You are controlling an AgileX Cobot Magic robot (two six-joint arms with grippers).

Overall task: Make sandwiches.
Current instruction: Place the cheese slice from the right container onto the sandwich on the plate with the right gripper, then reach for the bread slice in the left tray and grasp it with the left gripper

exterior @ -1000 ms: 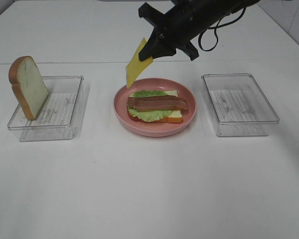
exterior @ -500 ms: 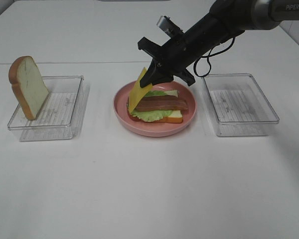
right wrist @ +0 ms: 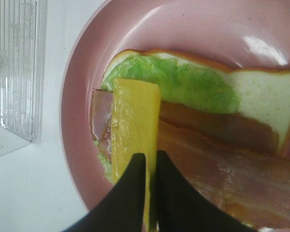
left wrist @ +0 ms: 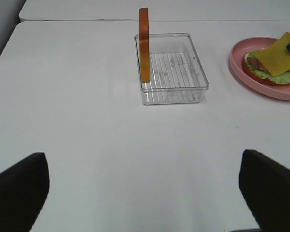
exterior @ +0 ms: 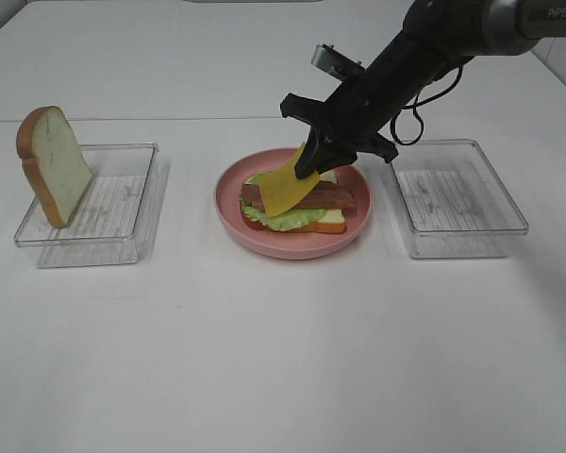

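Observation:
On the pink plate (exterior: pixel 292 250) lies a partly stacked sandwich: a bread slice (right wrist: pixel 261 96), green lettuce (right wrist: pixel 183 82) and bacon strips (exterior: pixel 335 196). My right gripper (exterior: pixel 311 168) is shut on a yellow cheese square (exterior: pixel 288 189), pinching its edge; the cheese tilts down with its lower part over the bacon. The right wrist view shows the fingertips (right wrist: pixel 135 166) clamped on the cheese (right wrist: pixel 134 121). A second bread slice (exterior: pixel 55 165) leans upright in the left clear tray (exterior: pixel 104 212). My left gripper (left wrist: pixel 145 193) hangs open well away from that tray (left wrist: pixel 171 72).
A clear tray (exterior: pixel 453 193) stands right of the plate, close under my right arm. The left wrist view shows the plate (left wrist: pixel 241 67) off to one side beyond the tray. White tabletop surrounds everything.
The right gripper has come down and moved right with the cheese square, from above the plate's far left rim to lying over the bacon. The left arm has not moved.

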